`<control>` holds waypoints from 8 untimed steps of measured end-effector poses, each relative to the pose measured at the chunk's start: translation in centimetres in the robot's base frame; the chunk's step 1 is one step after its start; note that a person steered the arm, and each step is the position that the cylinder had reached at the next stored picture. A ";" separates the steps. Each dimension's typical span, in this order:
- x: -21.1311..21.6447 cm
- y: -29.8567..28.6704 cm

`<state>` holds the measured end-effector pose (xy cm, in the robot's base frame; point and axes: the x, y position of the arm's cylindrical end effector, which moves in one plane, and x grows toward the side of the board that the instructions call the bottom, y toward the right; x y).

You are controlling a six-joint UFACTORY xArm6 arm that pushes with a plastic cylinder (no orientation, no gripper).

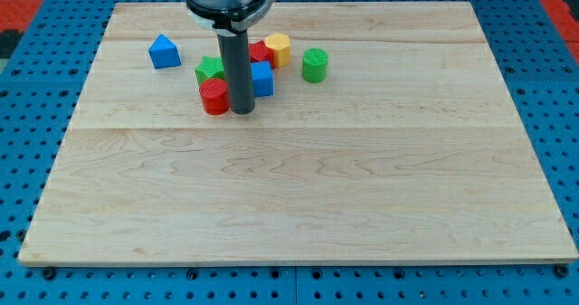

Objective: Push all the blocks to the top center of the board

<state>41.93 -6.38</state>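
My tip (242,112), a plain rod end effector with nothing to open or grip, touches the red plastic cylinder block (214,97) at its left; pushing risks scattering the clustered green star block (209,70) and blue cube block (261,79) sideways.

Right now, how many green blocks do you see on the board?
2. One green block lies just left of the rod, above the red cylinder. A green cylinder stands apart at the cluster's right. My tip is beside the red cylinder; the rod may hide others.
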 end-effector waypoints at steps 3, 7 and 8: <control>0.0 -6.1; -2.4 -2.5; -3.1 -2.0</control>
<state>38.83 -8.37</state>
